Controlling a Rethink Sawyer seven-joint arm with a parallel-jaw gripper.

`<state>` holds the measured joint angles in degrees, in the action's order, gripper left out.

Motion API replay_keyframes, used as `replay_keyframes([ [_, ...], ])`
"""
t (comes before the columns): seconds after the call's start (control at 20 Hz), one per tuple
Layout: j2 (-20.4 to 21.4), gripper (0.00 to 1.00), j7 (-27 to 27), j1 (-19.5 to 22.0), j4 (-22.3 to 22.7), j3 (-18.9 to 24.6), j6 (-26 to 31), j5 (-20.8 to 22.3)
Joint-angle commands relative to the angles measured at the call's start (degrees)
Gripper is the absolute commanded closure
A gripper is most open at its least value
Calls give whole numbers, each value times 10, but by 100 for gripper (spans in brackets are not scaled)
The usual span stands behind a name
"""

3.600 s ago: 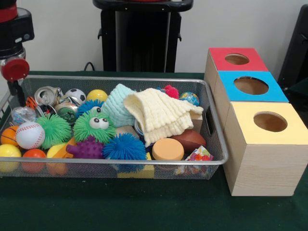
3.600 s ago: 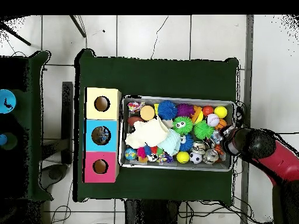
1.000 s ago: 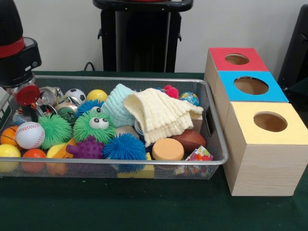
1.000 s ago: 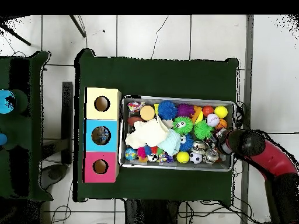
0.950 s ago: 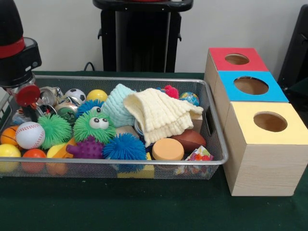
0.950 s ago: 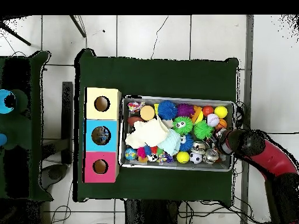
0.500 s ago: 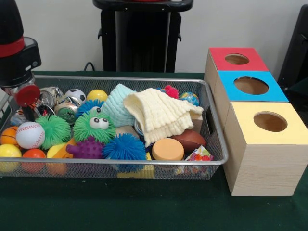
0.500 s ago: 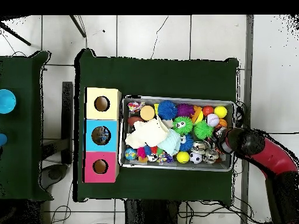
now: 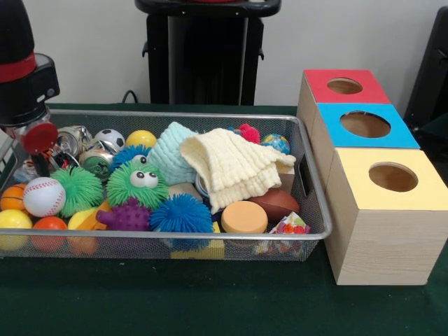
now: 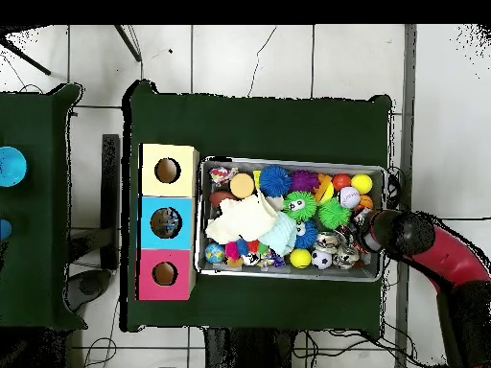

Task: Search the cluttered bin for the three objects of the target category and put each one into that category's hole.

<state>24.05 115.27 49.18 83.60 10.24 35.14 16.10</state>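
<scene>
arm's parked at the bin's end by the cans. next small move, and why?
Probably close the fingers here, then lift. The gripper hangs at that end of the bin, right beside them, and its grip isn't visible, so nothing looks held yet.

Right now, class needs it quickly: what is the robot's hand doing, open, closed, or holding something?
Hand: low at the end of the mesh bin beside the cans; open or closed cannot be told.

A dark green tablecloth (image 9: 210, 301) spreads beneath and around the gripper (image 9: 36, 162), pale floor tiles (image 10: 288, 57) lie beyond it, and well apart from the gripper stands a second green table (image 10: 38, 211) bearing a blue disc (image 10: 10, 165).
</scene>
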Motion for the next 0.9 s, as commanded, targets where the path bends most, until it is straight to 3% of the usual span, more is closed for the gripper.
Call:
replay_keyframes([
  [0.05, 0, 100, -76, 21, -9, 26, -24, 50],
  [0.5, 10, 100, -74, 26, 4, 37, -2, 33],
  [0.9, 45, 100, -63, 18, 9, 47, 59, 4],
])
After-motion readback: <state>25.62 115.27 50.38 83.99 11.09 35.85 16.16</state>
